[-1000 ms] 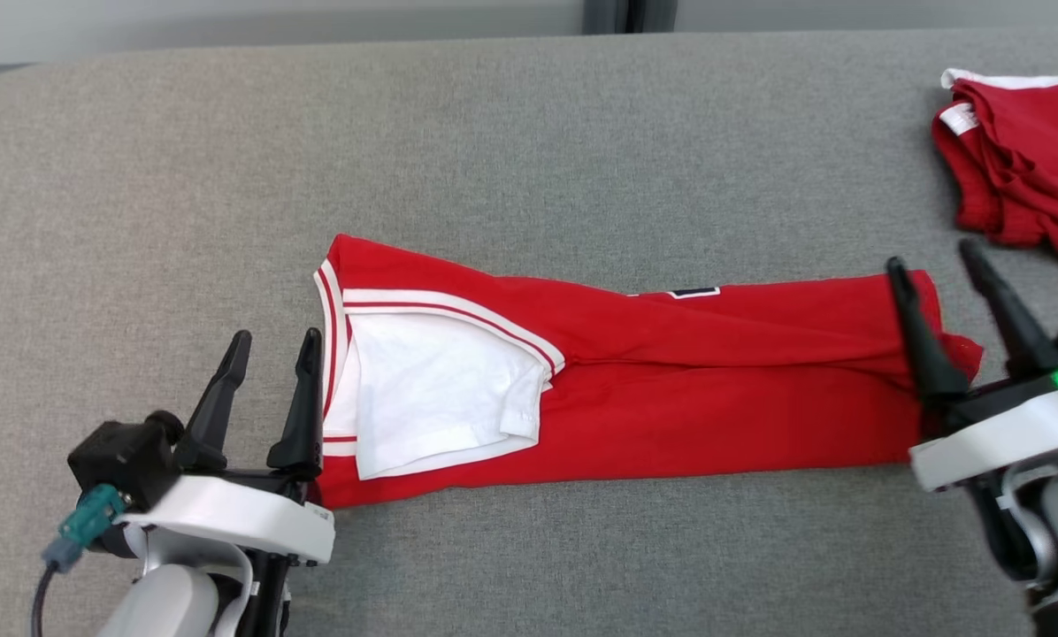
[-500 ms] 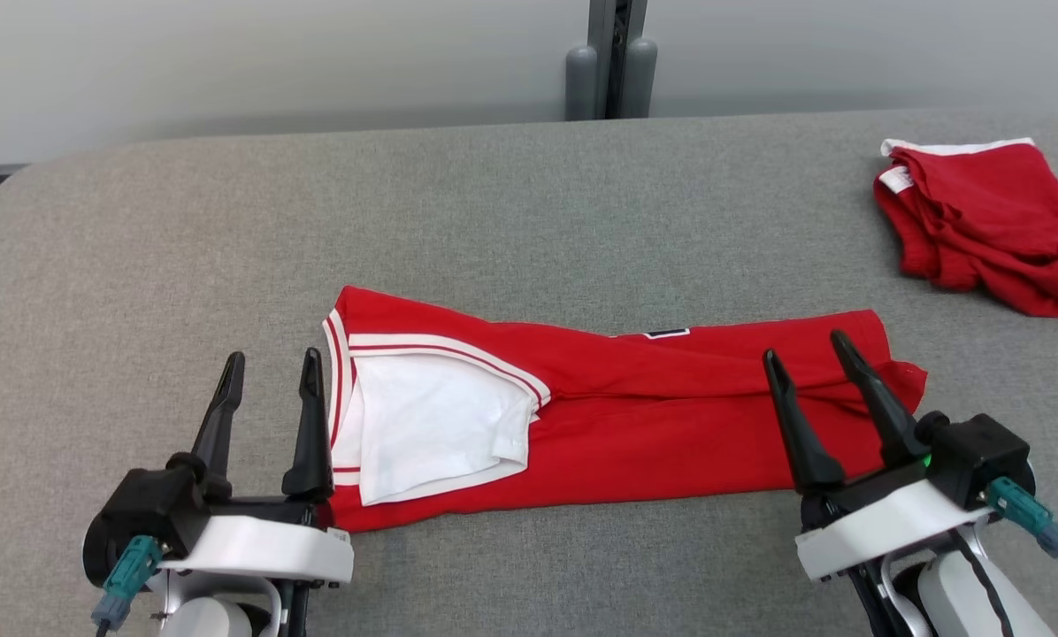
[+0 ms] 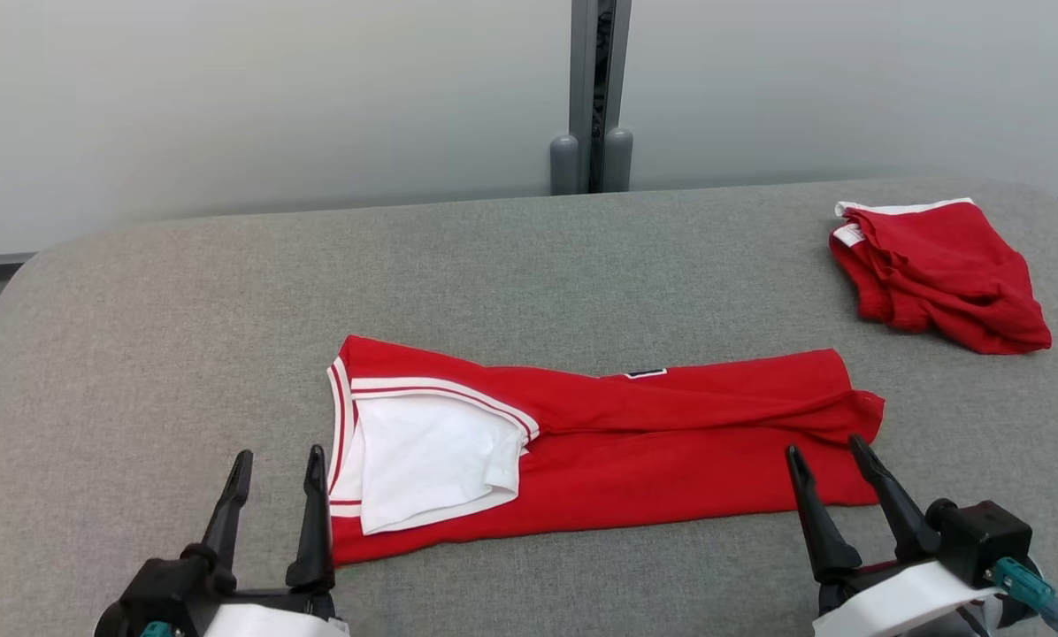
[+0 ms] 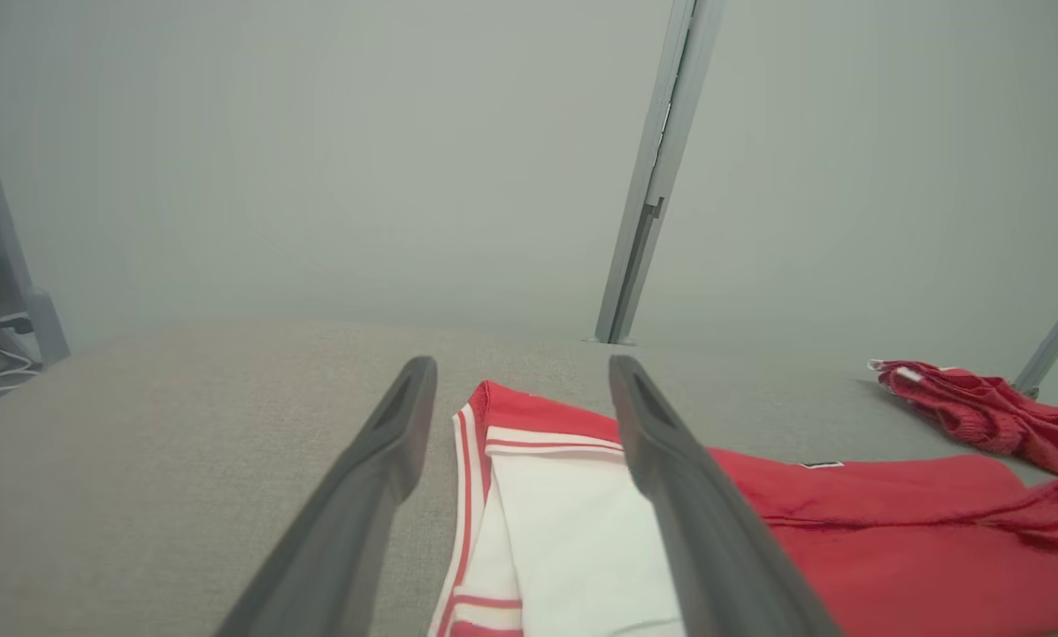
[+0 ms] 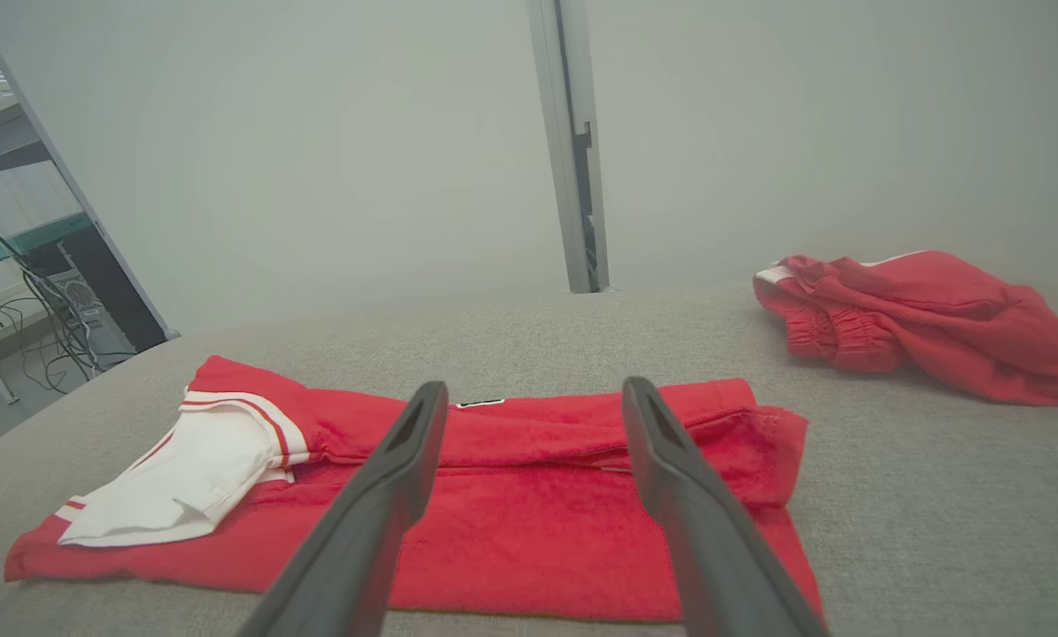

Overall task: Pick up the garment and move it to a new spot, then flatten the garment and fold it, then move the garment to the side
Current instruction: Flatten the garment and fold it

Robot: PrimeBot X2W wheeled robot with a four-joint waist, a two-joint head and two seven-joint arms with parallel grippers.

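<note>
Label (image 3: 646, 373) on garment (image 3: 670, 460) too small to read; left pincer (image 3: 279, 453), right pincer (image 3: 823, 445) bases cut by bottom edge.

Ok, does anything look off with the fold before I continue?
On the folded red garment, the right end is uneven: the upper layer's corner juts past the lower edge. Its white sleeve sits loose on top at the left. A second red garment lies crumpled at the far right.

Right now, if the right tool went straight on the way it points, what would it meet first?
Probably the folded red garment: the open right tool points at its plain red end. Height above the cloth is unclear, so it might pass over.
</note>
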